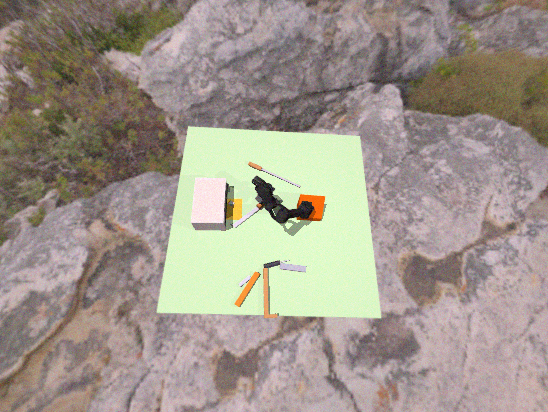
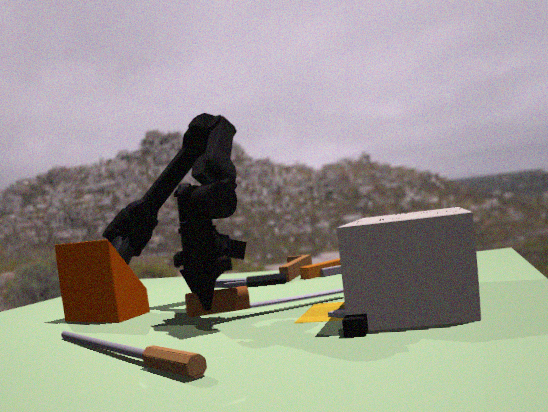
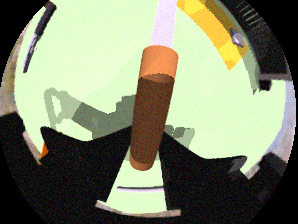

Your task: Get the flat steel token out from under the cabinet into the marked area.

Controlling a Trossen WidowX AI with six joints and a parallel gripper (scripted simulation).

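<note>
My gripper (image 2: 207,306) (image 3: 147,131) is shut on the brown handle (image 2: 230,299) (image 3: 156,100) of a long tool. It holds the tool a little above the table, over its shadow. The pale shaft (image 1: 246,217) (image 2: 295,297) (image 3: 164,22) points toward the cabinet (image 1: 210,197) (image 2: 410,275). In the top view, its tip is near the front corner of the yellow marked area (image 1: 238,212) (image 2: 312,314) (image 3: 212,30). A small grey piece (image 1: 231,203) (image 2: 335,314) (image 3: 237,38) shows at that area's cabinet side; I cannot tell whether it is the token.
A screwdriver-like tool (image 1: 255,166) (image 2: 175,361) lies on the side nearer the exterior camera. An orange block (image 1: 320,201) (image 2: 87,280) is at the arm's base. An L-shaped stick (image 1: 266,292), an orange bar (image 1: 247,290) and a dark-handled tool (image 1: 272,264) lie across the table.
</note>
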